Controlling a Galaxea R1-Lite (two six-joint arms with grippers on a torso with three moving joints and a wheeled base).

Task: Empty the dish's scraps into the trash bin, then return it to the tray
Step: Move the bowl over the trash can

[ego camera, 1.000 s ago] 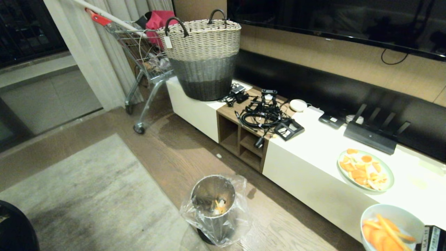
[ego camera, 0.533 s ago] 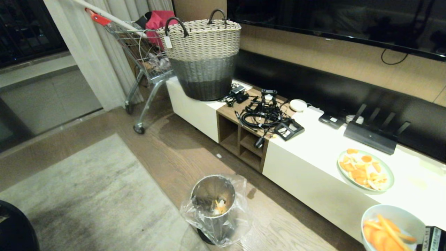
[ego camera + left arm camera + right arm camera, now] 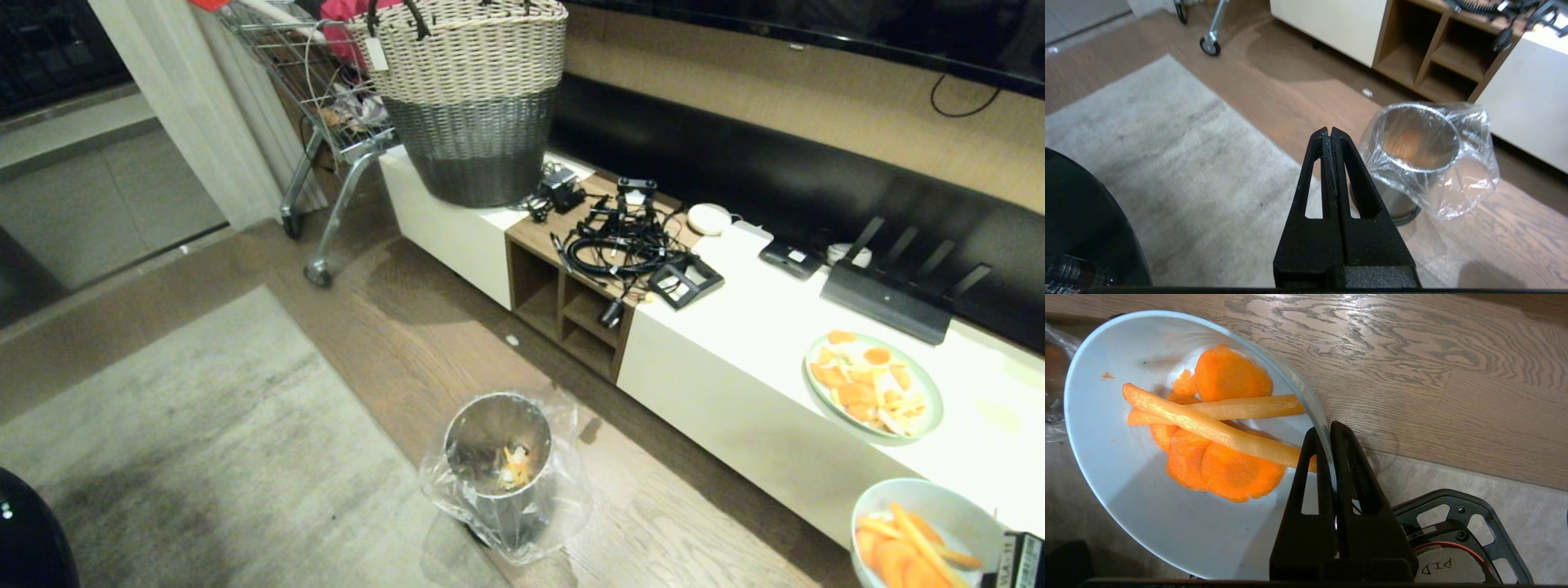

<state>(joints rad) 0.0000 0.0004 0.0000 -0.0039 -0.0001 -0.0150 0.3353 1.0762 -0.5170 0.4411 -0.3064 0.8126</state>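
Observation:
The dish (image 3: pixel 939 510) is a small white bowl at the lower right of the head view, held above the floor in front of the white cabinet. The scraps (image 3: pixel 894 555), orange carrot slices and strips, lie inside it. In the right wrist view my right gripper (image 3: pixel 1327 430) is shut on the rim of the dish (image 3: pixel 1126 490), with the scraps (image 3: pixel 1220 428) piled near the fingers. The trash bin (image 3: pixel 498 457), shiny metal with a clear liner, stands on the floor to the dish's left and holds some scraps. My left gripper (image 3: pixel 1329 131) is shut and empty, beside the trash bin (image 3: pixel 1392 196). The tray is out of view.
A patterned plate (image 3: pixel 873 388) with orange pieces sits on the white cabinet (image 3: pixel 735 359). Farther along it are a router (image 3: pixel 890 286), tangled cables (image 3: pixel 620 245) and a woven basket (image 3: pixel 469 98). A shopping cart (image 3: pixel 326 122) stands behind. A grey rug (image 3: pixel 204 457) covers the floor at left.
The whole head view has shifted, with the basket and cabinet sliding upward, so the camera has tilted. The dish stays in my right gripper at the lower right.

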